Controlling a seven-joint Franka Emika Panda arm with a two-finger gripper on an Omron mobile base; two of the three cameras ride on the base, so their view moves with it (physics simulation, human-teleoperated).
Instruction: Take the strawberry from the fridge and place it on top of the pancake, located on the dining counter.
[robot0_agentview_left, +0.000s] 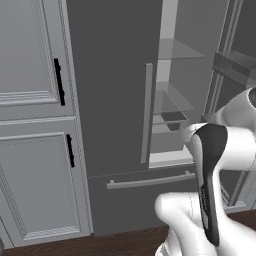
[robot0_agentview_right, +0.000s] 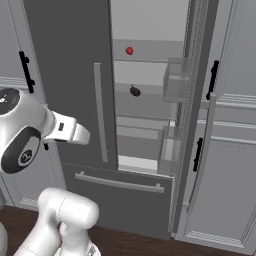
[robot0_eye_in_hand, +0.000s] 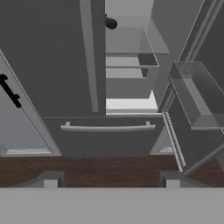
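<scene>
We are facing the tall dark grey fridge (robot0_agentview_right: 70, 90), right door open — the tiny red strawberry (robot0_agentview_right: 129, 50) sitting high on a shelf. Our pincer (robot0_eye_in_hand: 111, 181) is standing apart; reaching blindly risks clipping the door bin (robot0_agentview_right: 176, 80).

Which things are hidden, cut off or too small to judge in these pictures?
- Strawberry: tiny red dot in the right base view; whether it touches the fridge shelf cannot be told.
- Dark vegetable: small in the right base view; in the hand view the closed left door partly hides it.
- Open right door's bin: cut by the hand view's right edge.
- Gripper: fingertips barely rise at the bottom of the hand view, apparently apart.
</scene>
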